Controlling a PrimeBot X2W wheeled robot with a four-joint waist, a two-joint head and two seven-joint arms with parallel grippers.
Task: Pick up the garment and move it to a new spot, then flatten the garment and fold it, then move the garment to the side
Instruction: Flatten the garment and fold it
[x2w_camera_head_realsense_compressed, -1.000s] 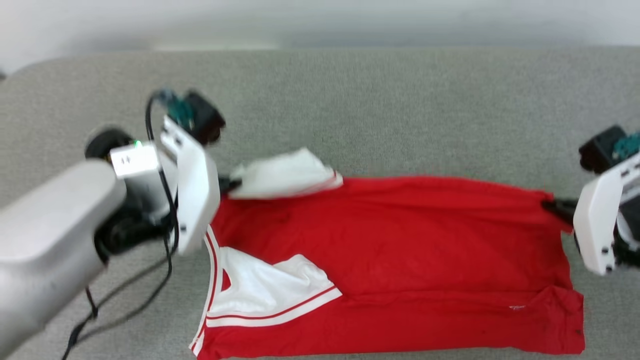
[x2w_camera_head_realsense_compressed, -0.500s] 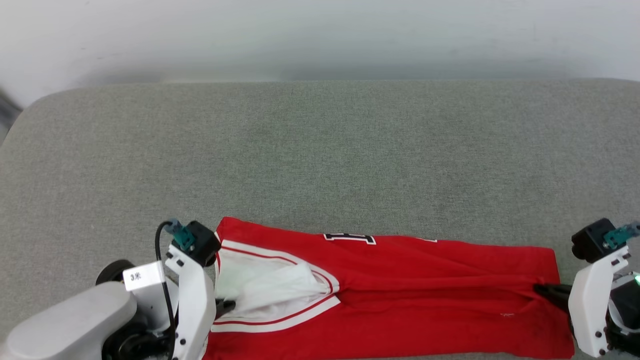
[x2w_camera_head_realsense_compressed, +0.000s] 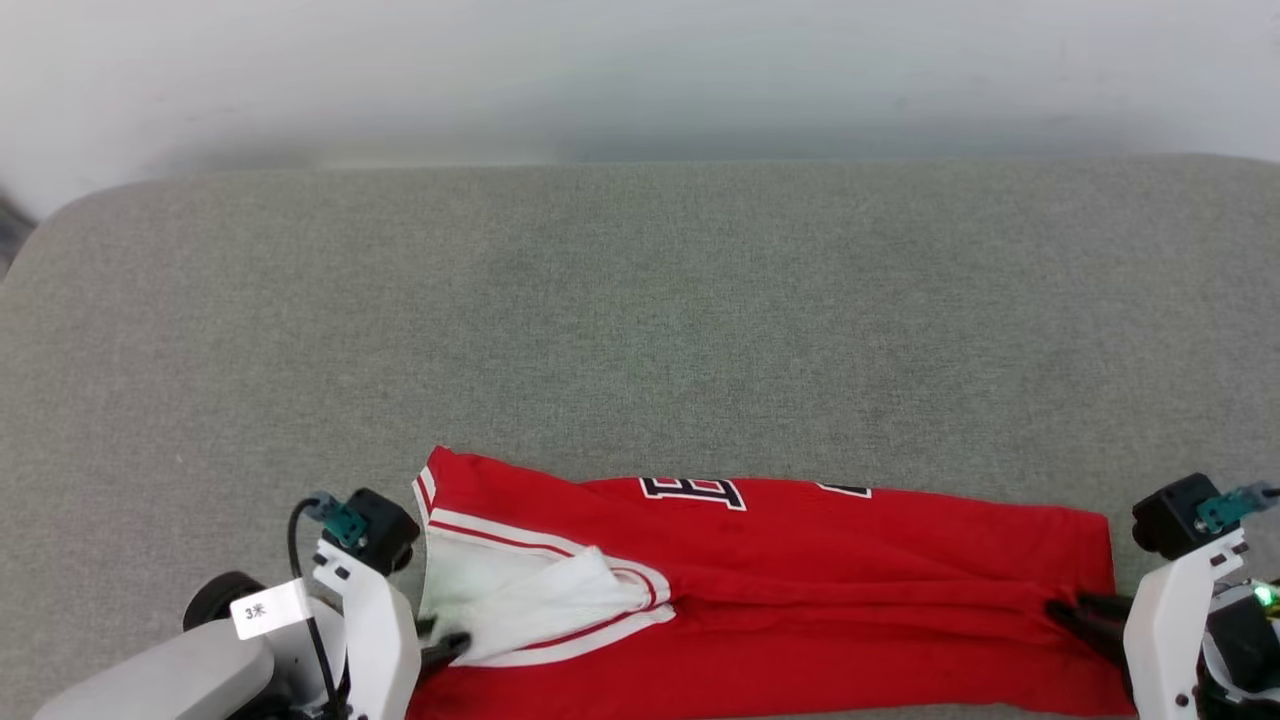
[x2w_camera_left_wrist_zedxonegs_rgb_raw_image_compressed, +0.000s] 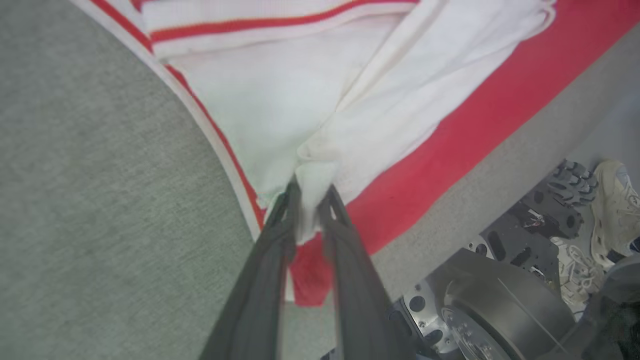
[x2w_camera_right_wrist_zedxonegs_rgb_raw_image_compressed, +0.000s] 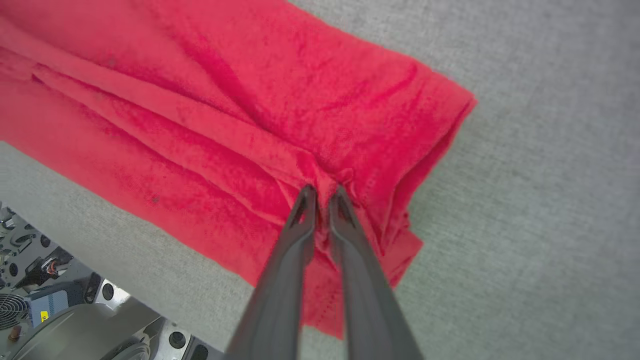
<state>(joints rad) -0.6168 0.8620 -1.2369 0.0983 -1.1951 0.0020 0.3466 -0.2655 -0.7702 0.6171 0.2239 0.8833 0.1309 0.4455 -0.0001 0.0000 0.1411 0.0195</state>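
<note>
**A:** Two pinches, one at each end. Why hold the jersey (x2w_camera_head_realsense_compressed: 800, 610) that way?

**B:** With both ends held, the arms can keep the cloth drawn out into a long band, so the fold lies straight instead of bunching. The jersey rests along the near edge of the grey cushion (x2w_camera_head_realsense_compressed: 640, 330), doubled lengthwise. Its black lettering just peeps out at the far edge.

**A:** What has each one got hold of?

**B:** The left gripper (x2w_camera_left_wrist_zedxonegs_rgb_raw_image_compressed: 310, 200) has its fingers closed on a tuck of the white sleeve (x2w_camera_head_realsense_compressed: 520, 600), beside the striped trim, and cloth fills the narrow gap between them. The right gripper (x2w_camera_right_wrist_zedxonegs_rgb_raw_image_compressed: 322, 192) nips a gathered ridge of red cloth at the hem end, its fingers almost touching.

**A:** Is the cloth lifted?

**B:** It looks laid down on the cushion. Creases run toward each pinch, which suggests a light outward pull.

**A:** How far along is the job, would you say?

**B:** I'd judge the lengthwise fold is down. What's left is a crosswise fold, then moving the jersey aside, and that needs a release and a fresh hold. The sleeve is crumpled, so it may spring out of line once it is freed.
</note>
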